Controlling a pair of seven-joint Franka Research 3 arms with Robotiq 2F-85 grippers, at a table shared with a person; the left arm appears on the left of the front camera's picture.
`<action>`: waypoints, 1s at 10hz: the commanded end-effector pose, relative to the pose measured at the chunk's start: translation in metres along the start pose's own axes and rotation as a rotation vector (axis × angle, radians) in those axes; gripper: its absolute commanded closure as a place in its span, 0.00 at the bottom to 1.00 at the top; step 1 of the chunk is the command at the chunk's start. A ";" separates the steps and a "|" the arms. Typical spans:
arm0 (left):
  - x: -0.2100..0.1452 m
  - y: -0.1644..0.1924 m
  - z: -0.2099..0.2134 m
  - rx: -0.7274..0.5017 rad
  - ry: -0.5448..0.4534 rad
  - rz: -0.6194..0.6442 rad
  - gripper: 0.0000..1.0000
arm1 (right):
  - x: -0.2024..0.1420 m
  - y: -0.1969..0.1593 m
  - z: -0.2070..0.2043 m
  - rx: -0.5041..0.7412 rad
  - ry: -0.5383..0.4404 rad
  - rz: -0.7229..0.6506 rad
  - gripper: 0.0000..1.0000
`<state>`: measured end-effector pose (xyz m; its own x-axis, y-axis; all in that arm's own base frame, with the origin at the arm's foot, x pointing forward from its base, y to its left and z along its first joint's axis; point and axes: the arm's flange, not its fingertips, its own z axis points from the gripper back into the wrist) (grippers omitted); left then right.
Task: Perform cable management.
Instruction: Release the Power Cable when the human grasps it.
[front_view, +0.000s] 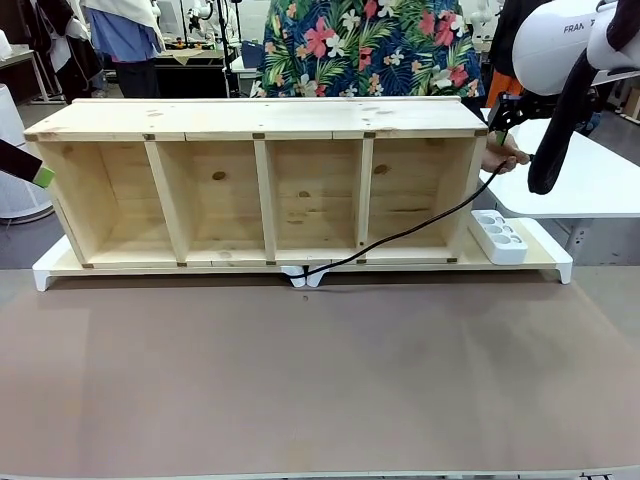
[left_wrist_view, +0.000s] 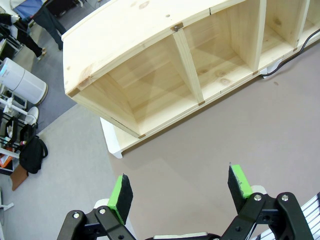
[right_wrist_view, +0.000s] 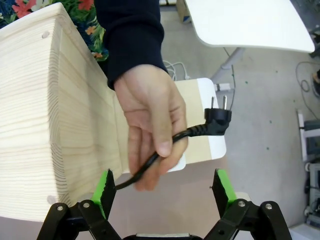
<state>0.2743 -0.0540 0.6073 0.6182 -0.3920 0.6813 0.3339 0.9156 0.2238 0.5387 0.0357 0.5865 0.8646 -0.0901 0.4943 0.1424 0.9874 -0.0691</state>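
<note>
Cable sits pinched in the person's hand beside the wooden shelf unit's end, its two-prong plug pointing to 12 o'clock on my right wrist camera. My right gripper hovers above it, jaws wide, gripping nothing. My left gripper hangs over the counter, jaws wide and holding nothing too.

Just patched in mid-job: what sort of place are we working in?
Probably a robotics lab or workshop: a white robot arm over a brown work table, a bare pine shelf unit, and white tables behind.
</note>
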 end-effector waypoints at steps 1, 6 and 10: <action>0.002 0.000 -0.001 0.003 -0.010 0.000 0.00 | -0.001 0.000 0.000 -0.002 0.006 0.000 0.00; 0.002 0.000 -0.001 0.003 -0.010 0.000 0.00 | -0.001 0.000 0.000 -0.002 0.006 0.000 0.00; 0.002 0.000 -0.001 0.003 -0.010 0.000 0.00 | -0.001 0.000 0.000 -0.002 0.006 0.000 0.00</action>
<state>0.2743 -0.0540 0.6073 0.6182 -0.3920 0.6813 0.3339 0.9156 0.2238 0.5387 0.0355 0.5865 0.8646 -0.0903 0.4943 0.1426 0.9874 -0.0691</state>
